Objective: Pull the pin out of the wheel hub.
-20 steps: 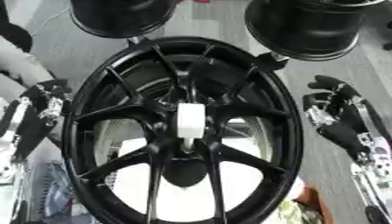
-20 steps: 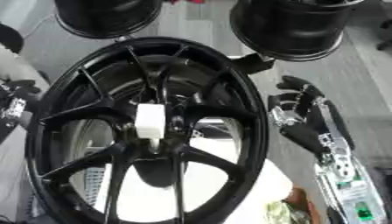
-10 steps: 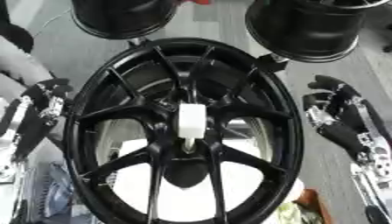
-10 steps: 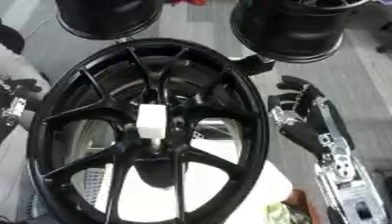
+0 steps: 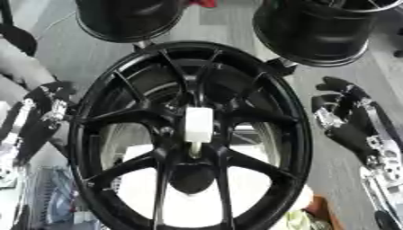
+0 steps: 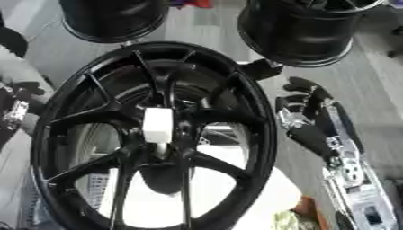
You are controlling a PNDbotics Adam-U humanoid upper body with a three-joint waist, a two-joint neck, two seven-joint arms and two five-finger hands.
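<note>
A large black spoked wheel (image 5: 118, 90) fills the middle of both views, facing up. A white block-shaped pin (image 5: 198, 124) stands in its hub, with a thin stem below it. My left hand (image 5: 49, 104) hangs just outside the wheel's left rim, fingers relaxed, holding nothing. My right hand (image 5: 344, 110) hovers a little off the right rim, fingers loosely bent and empty. Neither hand touches the pin.
Two more black wheels stand behind: one at the upper left (image 5: 130, 18), one at the upper right (image 5: 319, 31). A white surface (image 5: 193, 209) shows through the spokes below the hub. Grey floor lies on the right.
Both hands and the pin hold their places; only the picture has shifted slightly.
</note>
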